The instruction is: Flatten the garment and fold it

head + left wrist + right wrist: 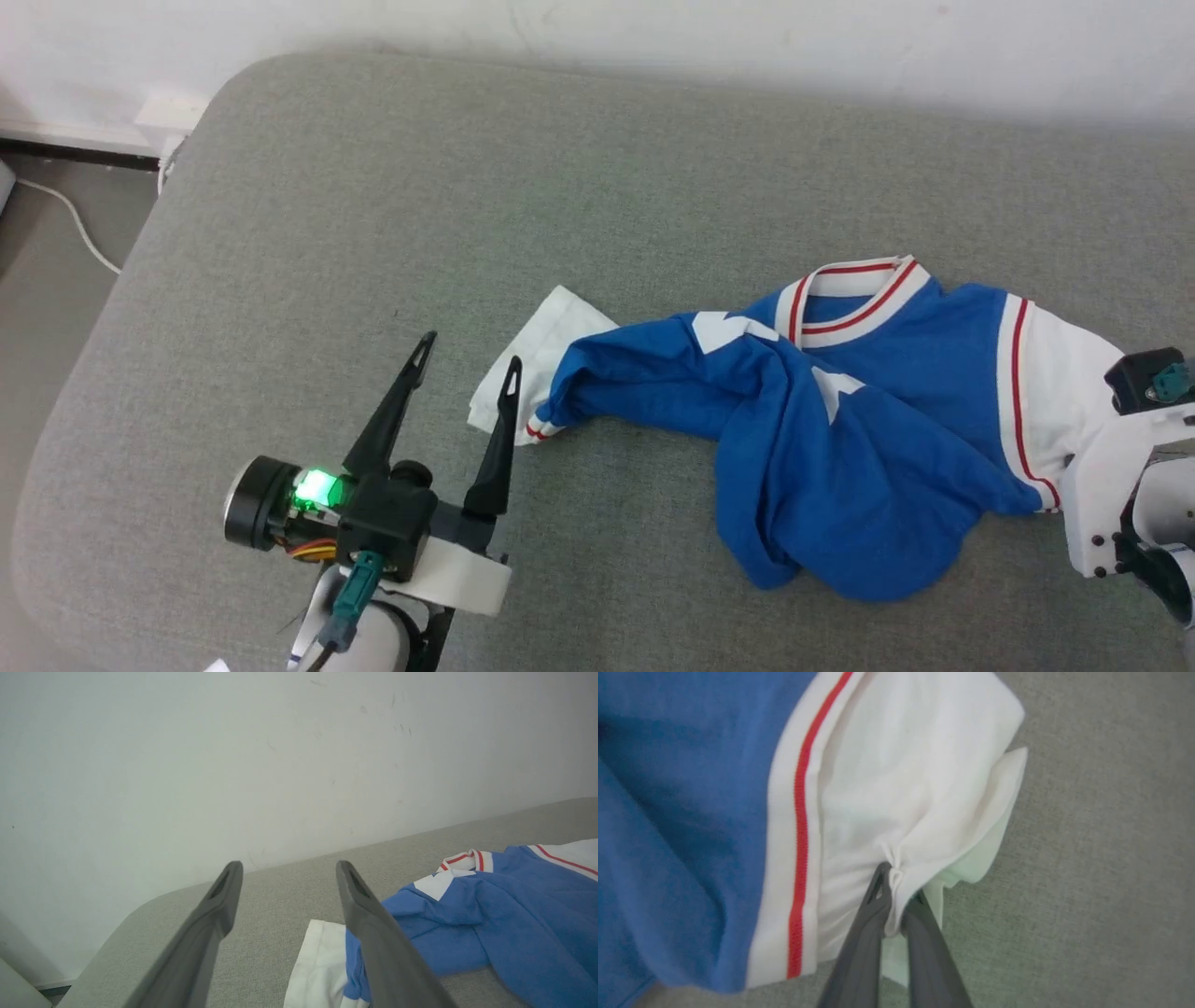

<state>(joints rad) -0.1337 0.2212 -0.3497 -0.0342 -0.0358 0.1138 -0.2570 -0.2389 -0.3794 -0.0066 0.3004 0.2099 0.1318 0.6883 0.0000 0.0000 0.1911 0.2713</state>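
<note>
The garment (840,411) lies crumpled on the grey padded surface (373,205), blue body bunched, striped V-neck collar (854,289) facing up. One white sleeve (537,359) points left, the other (1060,387) right. My left gripper (469,355) is open just left of the left sleeve, its right fingertip at the sleeve's edge; in the left wrist view the open left gripper (288,868) has the garment (490,914) to its right. My right gripper (896,882) is shut on a pinched fold of the right white sleeve (896,779). In the head view its white wrist housing (1116,485) covers the fingers.
The padded surface ends in a rounded corner at the far left (215,103), against a white wall (653,37). Beyond its left edge are floor and a white cable (75,224). Bare grey padding stretches behind and in front of the garment.
</note>
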